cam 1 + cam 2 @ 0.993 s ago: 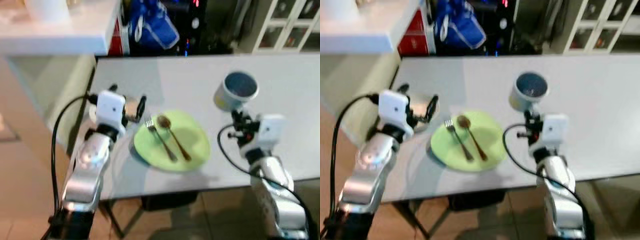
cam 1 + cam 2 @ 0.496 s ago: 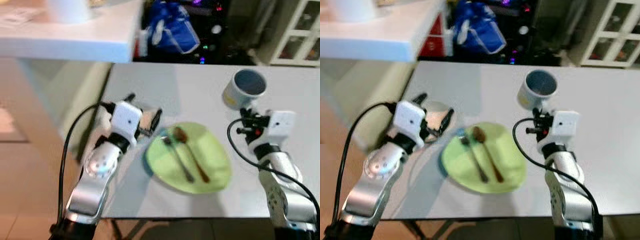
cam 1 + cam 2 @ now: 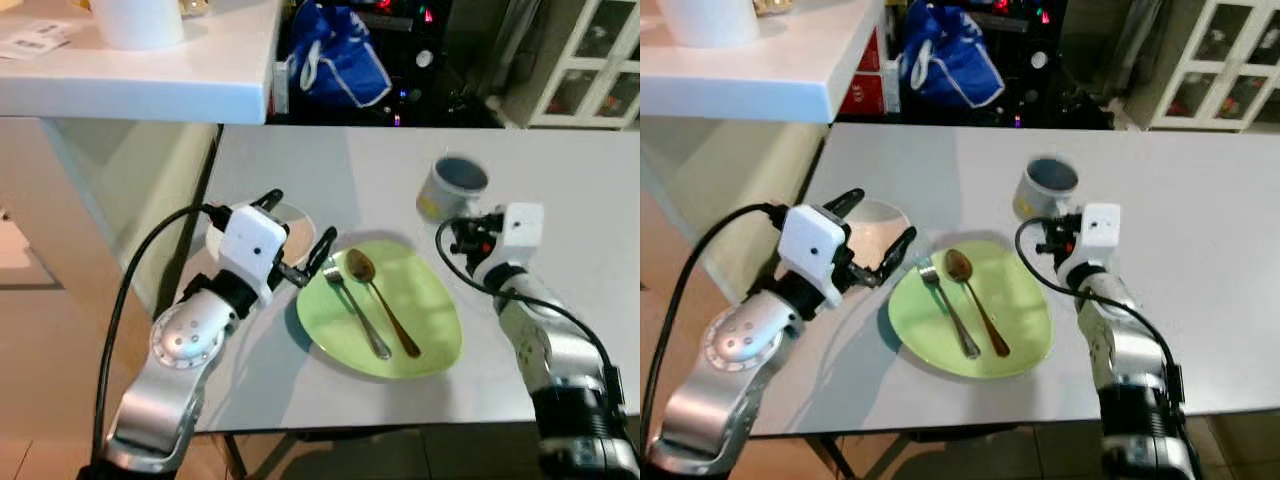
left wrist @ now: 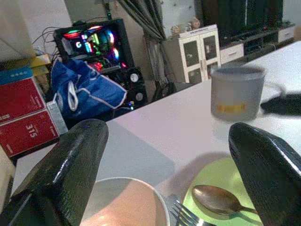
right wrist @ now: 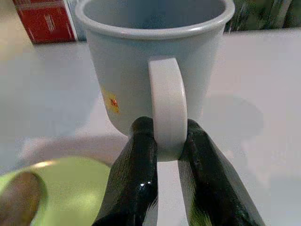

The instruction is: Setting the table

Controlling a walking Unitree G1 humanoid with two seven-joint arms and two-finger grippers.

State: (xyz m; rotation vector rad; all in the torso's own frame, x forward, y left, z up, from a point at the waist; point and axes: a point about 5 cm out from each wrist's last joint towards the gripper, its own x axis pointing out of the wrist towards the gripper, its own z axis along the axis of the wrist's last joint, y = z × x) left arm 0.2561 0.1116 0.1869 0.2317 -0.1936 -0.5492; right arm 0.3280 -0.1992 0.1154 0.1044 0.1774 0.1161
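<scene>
I'm at the white table (image 3: 560, 300) now, both arms out over it. My right gripper (image 5: 162, 160) is pinched onto the handle of the pale blue mug (image 5: 150, 61), one black finger on each side of the loop, clamped tight against it. The mug is held upright a little above the table, just past the far right edge of the green plate (image 3: 420, 320), with a small yellow mark on its side. From my head I see my right arm reaching in from the right, the mug (image 3: 450, 188) right at its tip.

The green plate sits near the table's front edge, between my two arms. On it lie a fork (image 3: 357, 318) and a spoon (image 3: 380, 300) side by side, fork on the left, both slanting with their heads toward the far side.

My left gripper (image 3: 297, 232) is spread wide, fingers well apart, hovering above a small white bowl (image 3: 297, 222) that sits just to the left of the plate. Along my left wrist I see the bowl's (image 4: 124, 207) rim low between my two fingers (image 4: 70, 169), which hold nothing, with the fork's tines and the spoon's bowl beside it.

Beyond the table there's a blue bag (image 3: 335, 60), some red boxes (image 4: 26, 113) and a white cabinet (image 3: 590, 60). A white counter (image 3: 190, 75) runs along to my left.
</scene>
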